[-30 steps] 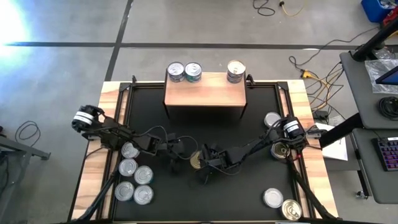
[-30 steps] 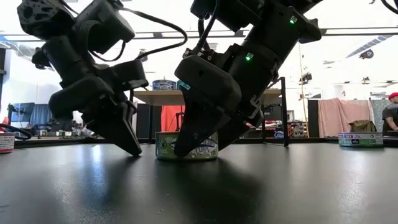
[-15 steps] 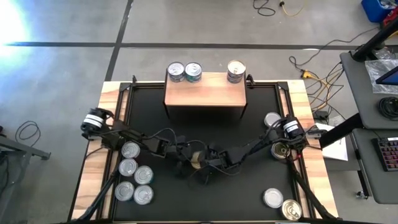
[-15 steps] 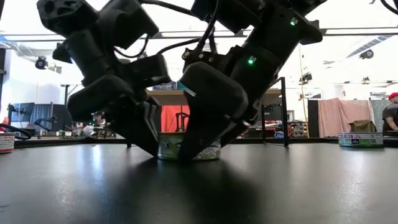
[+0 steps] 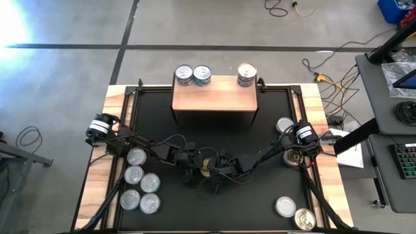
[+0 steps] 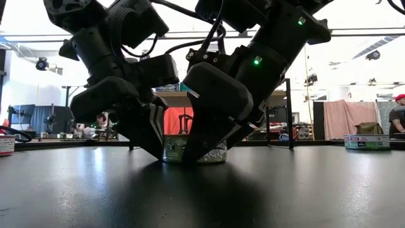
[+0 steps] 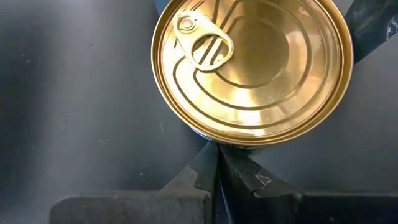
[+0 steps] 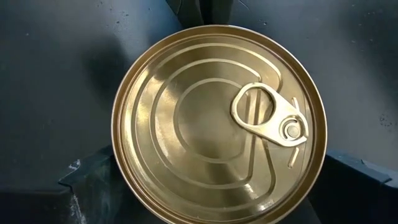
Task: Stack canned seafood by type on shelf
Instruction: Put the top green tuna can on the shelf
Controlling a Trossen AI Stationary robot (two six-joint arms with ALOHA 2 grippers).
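Note:
A gold-topped tin of canned seafood stands upright on the black mat's middle. My left gripper is shut, and its tips meet the tin's left-facing side. My right gripper comes from the table's right and is open, with one finger on each side of the tin. The shelf stands at the far edge with three tins on its wood top: two side by side and one apart. My left gripper touches the tin's side wall just under the rim with its shut fingertips. It comes slanting down from the table's left. The tin stands flat on the mat, top up. My right gripper straddles the tin. Whether its fingers touch the wall, I cannot tell.
Several silver-topped tins lie clustered at the mat's left near corner. More tins sit on the right: two near the right arm and two at the near right corner. Cables trail over the mat's middle.
My left gripper has moved toward the table's right, up to the gold-topped tin, and now stands against its side. My right gripper has stayed astride the tin.

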